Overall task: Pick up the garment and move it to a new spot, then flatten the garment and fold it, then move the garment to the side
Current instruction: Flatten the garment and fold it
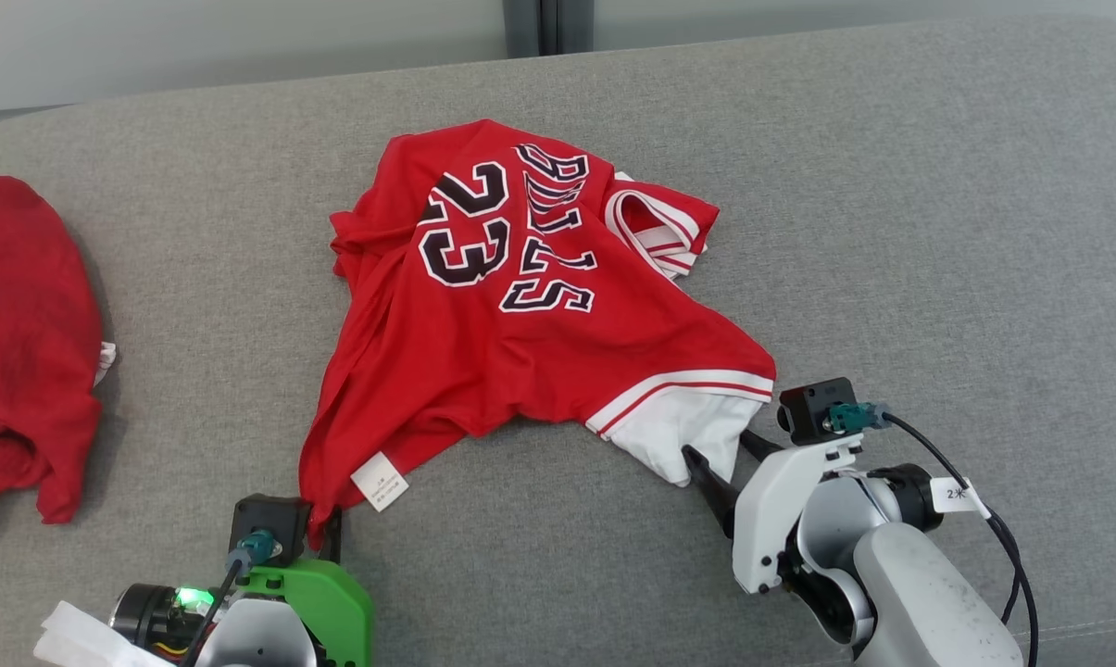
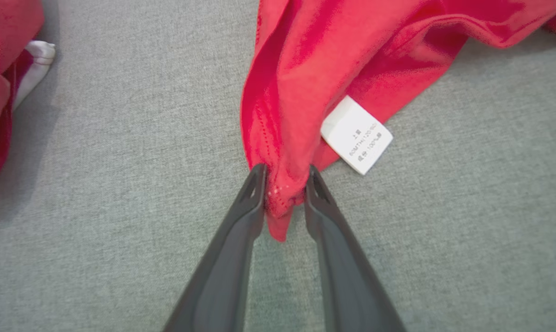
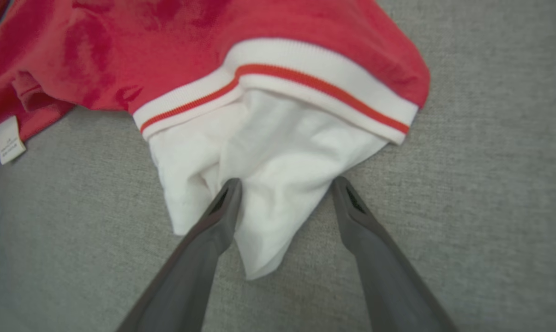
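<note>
The garment (image 1: pixel 539 352), a red jersey with "23" and black lettering, lies crumpled on the grey cushion (image 1: pixel 891 232). My left gripper (image 1: pixel 321 523) is at its near-left corner, shut on the red hem (image 2: pixel 282 203) just beside a white label (image 2: pixel 356 134). My right gripper (image 1: pixel 720 446) stands open at the near-right corner. Its fingers straddle the white sleeve end (image 3: pixel 268 175) that sticks out below the white and red striped band (image 3: pixel 278 74). The left finger (image 3: pixel 213 221) lies over a fold of that white cloth; the right finger (image 3: pixel 365 226) rests on bare cushion.
A second red garment (image 1: pixel 20 343) lies heaped at the far left, with a bit of white trim (image 2: pixel 38 55). The cushion's back edge (image 1: pixel 243 83) runs along the top, a pale wall behind it. Bare grey fabric stretches to the right of the jersey.
</note>
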Tool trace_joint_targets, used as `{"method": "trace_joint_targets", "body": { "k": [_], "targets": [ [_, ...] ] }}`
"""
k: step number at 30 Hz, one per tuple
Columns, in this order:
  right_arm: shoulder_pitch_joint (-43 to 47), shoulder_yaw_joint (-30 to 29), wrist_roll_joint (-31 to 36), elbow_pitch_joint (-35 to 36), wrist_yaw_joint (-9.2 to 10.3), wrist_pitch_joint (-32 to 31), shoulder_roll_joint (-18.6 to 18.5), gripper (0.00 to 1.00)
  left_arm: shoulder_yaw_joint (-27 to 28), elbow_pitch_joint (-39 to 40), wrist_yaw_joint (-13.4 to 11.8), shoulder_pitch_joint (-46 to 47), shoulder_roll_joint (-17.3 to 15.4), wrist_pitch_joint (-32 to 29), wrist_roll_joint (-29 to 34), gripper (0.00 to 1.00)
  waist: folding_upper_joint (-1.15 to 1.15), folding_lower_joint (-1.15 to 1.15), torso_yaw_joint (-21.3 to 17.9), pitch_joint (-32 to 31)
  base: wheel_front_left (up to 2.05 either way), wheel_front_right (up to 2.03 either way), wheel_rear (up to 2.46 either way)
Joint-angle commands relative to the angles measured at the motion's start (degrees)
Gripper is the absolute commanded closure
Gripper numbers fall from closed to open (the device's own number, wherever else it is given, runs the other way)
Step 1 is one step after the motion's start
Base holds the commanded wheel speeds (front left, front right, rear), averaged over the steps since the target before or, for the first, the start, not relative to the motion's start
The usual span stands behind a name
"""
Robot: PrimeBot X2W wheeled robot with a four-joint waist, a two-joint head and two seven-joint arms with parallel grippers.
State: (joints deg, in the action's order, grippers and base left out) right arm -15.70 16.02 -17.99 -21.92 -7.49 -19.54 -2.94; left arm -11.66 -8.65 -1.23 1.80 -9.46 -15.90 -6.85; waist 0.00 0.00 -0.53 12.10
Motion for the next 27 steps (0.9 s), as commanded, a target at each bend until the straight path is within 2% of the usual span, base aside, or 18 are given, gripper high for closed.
{"method": "trace_joint_targets", "body": {
  "k": [1,2,3,4,9,14,20,24,27],
  "targets": [
    [-0.02,0.81,-0.74,-0.96,0.0,-0.93,0.05,0.0,-0.19,-0.15,0.24,0.08,-0.38,-0.17,-0.13,0.86,0.0,0.0,-0.04,0.12,0.0,0.0,0.0],
    [-0.12,1.13,-1.17,-1.15,-0.01,-1.01,0.07,0.0,-0.25,-0.39,0.38,0.13,-0.45,-0.44,-0.28,1.0,0.0,0.0,-0.08,0.14,0.0,0.0,0.0],
    [-0.35,1.26,-1.46,-1.53,-0.01,-0.79,0.07,0.68,-0.27,-0.69,0.61,0.24,-0.66,-0.4,-0.46,1.0,0.0,0.0,-0.16,0.1,0.0,0.0,0.0],
    [-0.49,1.27,-2.28,-1.71,-0.01,-0.29,0.07,1.0,-0.17,-0.94,0.56,0.42,-0.79,-0.26,-0.65,1.0,0.0,0.0,-0.19,0.03,0.0,0.0,0.0],
    [-0.96,-0.15,-8.18,-1.13,0.0,3.03,0.0,1.0,0.38,-0.4,1.14,0.6,-0.9,0.34,-2.1,1.0,0.0,0.0,-0.42,-1.47,0.0,0.0,0.0],
    [0.55,-4.39,-12.97,6.66,0.0,4.25,-0.05,1.0,1.75,7.01,1.83,-1.44,-0.79,-0.57,-5.32,1.0,0.0,0.0,-1.06,-3.86,0.0,0.0,0.0],
    [5.53,-12.97,-19.35,29.05,-0.01,-1.78,-1.87,1.0,3.07,24.5,3.68,-2.52,-1.49,-4.94,-10.6,1.0,0.0,0.0,-1.66,-7.13,0.0,0.0,0.0],
    [8.68,-21.83,-23.72,46.31,-0.01,-8.27,-1.9,1.0,3.28,37.93,5.17,-0.64,-3.24,-9.76,-14.46,1.0,0.0,0.0,-2.18,-8.9,0.0,0.0,0.0],
    [8.64,-28.3,-26.27,55.54,-0.01,-13.16,-1.43,1.0,3.5,45.68,5.9,2.11,-4.46,-13.07,-17.29,1.0,0.0,0.0,-2.6,-9.66,0.0,0.0,0.0]
  ]
}}
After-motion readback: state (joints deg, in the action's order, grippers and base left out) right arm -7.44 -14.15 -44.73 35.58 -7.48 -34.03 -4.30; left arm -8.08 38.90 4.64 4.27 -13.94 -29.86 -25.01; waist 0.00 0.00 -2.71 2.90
